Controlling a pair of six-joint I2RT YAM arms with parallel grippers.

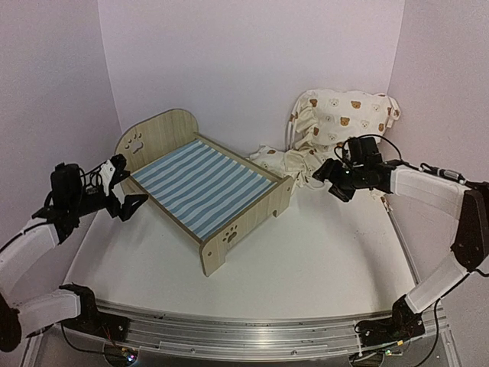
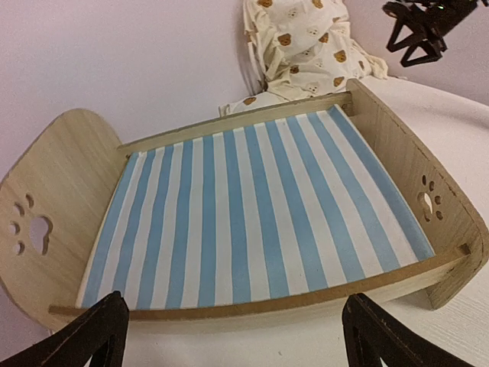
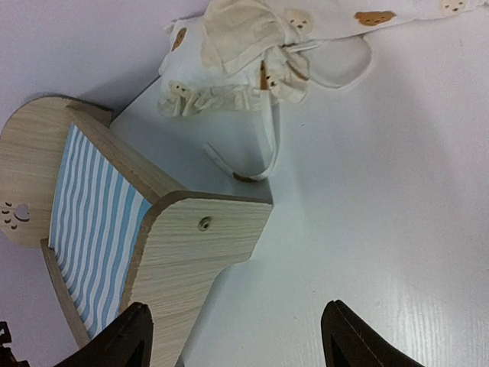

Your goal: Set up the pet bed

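The pet bed point(image 1: 202, 183) is a light-wood frame with a blue-and-white striped base, standing at an angle left of the table's middle. Its rounded headboard point(image 1: 157, 136) points to the back left and its footboard point(image 1: 229, 238) to the front. My left gripper point(image 1: 130, 187) hovers open beside the bed's left long side; in the left wrist view the side rail point(image 2: 252, 306) lies just ahead of the gripper point(image 2: 235, 307). My right gripper point(image 1: 336, 180) hangs open above the table to the right of the bed's far right corner point(image 3: 191, 252), with nothing between its fingers point(image 3: 237, 307).
Cream bear-print ruffled bedding point(image 1: 290, 159) lies bunched behind the bed's right end, with a larger bear-print piece point(image 1: 348, 113) leaning in the back right corner. Lilac walls close in the left, back and right. A metal rail point(image 1: 244, 329) runs along the near edge.
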